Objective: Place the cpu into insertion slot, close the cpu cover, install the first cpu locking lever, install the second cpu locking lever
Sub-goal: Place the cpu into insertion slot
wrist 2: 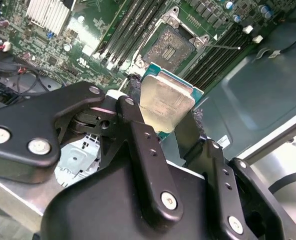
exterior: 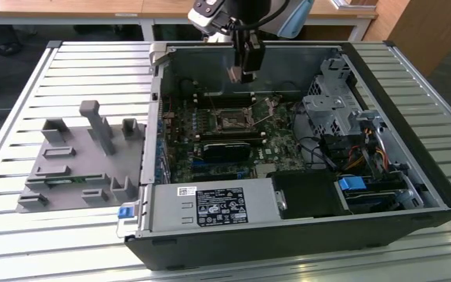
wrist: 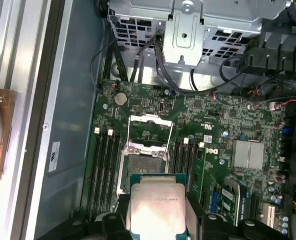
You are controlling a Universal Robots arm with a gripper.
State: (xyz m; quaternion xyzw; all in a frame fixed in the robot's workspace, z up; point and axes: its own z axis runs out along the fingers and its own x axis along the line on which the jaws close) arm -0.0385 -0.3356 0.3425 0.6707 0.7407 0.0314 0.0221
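Note:
My gripper [exterior: 243, 75] hangs inside the open computer case, above the motherboard, shut on the cpu [wrist 2: 165, 102]. The cpu is a flat square chip with a silvery-beige top, pinched by its edges between the black fingers [wrist 2: 138, 125]. In the first wrist view the cpu [wrist: 157, 205] sits just short of the insertion slot [wrist: 145, 167], a dark square socket with a metal rim. The cpu cover [wrist: 150, 127] is flipped open beyond the slot. The slot [wrist 2: 170, 47] lies bare, with a thin wire lever [wrist 2: 222, 46] swung out beside it. From outside, the slot [exterior: 232, 121] is below and in front of the gripper.
Memory slots [wrist: 103, 170] flank the socket on both sides. A metal drive cage [exterior: 331, 111] and cable bundles fill the case toward the exterior view's right; the power supply [exterior: 209, 205] sits at the front. A grey fixture [exterior: 77, 158] stands on the slatted table [exterior: 92, 64] outside the case.

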